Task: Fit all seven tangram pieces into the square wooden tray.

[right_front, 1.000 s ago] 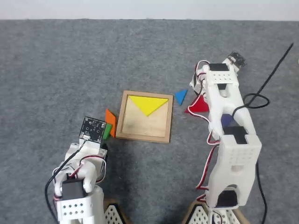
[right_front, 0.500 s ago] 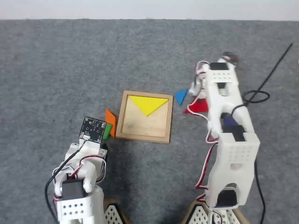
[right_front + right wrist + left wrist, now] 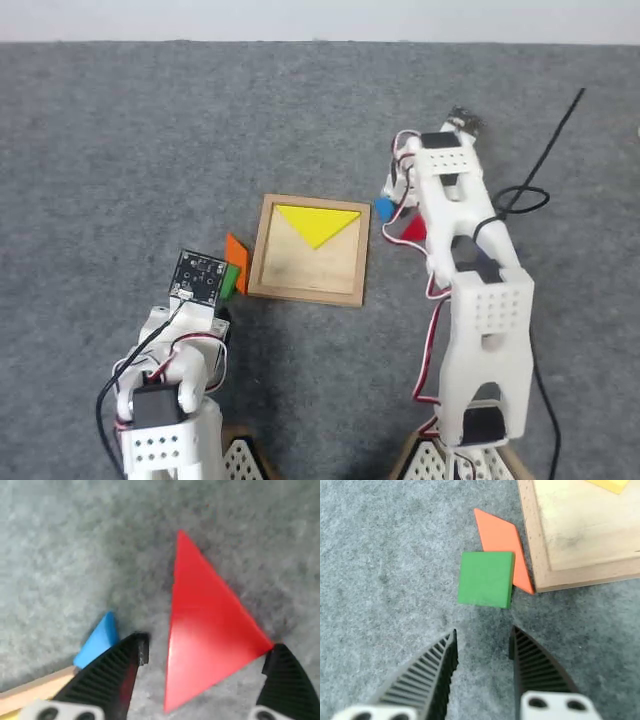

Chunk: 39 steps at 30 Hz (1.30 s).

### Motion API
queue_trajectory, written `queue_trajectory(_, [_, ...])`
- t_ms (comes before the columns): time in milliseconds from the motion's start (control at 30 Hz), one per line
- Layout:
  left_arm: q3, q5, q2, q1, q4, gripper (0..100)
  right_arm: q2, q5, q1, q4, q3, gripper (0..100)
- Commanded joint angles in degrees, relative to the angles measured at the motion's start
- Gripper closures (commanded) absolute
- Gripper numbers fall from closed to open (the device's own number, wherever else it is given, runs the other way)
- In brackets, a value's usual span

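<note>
A: Grey felt tabletop [image 3: 150,130]. Two white arms rise from the near edge. Where does the right arm [image 3: 485,320] stand?

B: It is stretched far out, past the tray's right side. The right claw [image 3: 207,647] is spread wide and set down around the red triangle [image 3: 205,630], one finger on each side of its broad end. I cannot tell if either finger touches it.

A: Left arm [image 3: 165,400]?

B: Folded back, near the tray's near-left corner. The left claw [image 3: 484,634] is spread over bare felt, with its tips just short of the green square.

A: The tray?

B: The square wooden tray [image 3: 305,293] sits mid-tabletop between the two arms. Most of its floor is bare wood.

A: What is in it?

B: The yellow triangle [image 3: 317,222]. Its long side runs along the far rim and its apex points to the tray's middle.

A: And the loose pieces?

B: The red triangle lies flat on the felt, right of the tray. The orange parallelogram [image 3: 502,545] lies against the tray's left outer edge. The green square [image 3: 486,579] touches the orange piece on the side away from the tray.

A: Smallest?

B: The blue triangle [image 3: 97,640], off the tray's far-right corner. It is just beside one finger of the right claw, and that finger stands between it and the red triangle.
</note>
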Motion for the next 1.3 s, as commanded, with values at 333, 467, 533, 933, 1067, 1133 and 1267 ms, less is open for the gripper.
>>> queue_trajectory(333, [-0.4,-0.5,-0.1,-0.4,0.3,83,12.7,22.8,8.1,21.0,-25.8,80.8])
queue_trajectory(467, [-0.4,-0.5,-0.1,-0.4,0.3,83,14.7,39.3,8.4,26.8,-30.2,80.8])
queue_trajectory(533, [-0.4,-0.5,-0.1,-0.4,0.3,83,15.2,48.4,7.4,28.8,-31.4,80.8])
queue_trajectory(933, [-0.4,-0.5,-0.1,-0.4,0.3,83,12.8,56.7,5.7,28.8,-37.9,63.7])
queue_trajectory(1067, [-0.4,-0.5,-0.1,-0.4,0.3,83,12.8,56.9,5.9,26.8,-38.2,58.4])
queue_trajectory(1133, [-0.4,-0.5,-0.1,-0.4,0.3,83,12.8,57.6,5.8,25.3,-38.2,59.8])
queue_trajectory(1267, [-0.4,-0.5,-0.1,-0.4,0.3,83,13.4,59.6,5.9,23.5,-38.0,64.5])
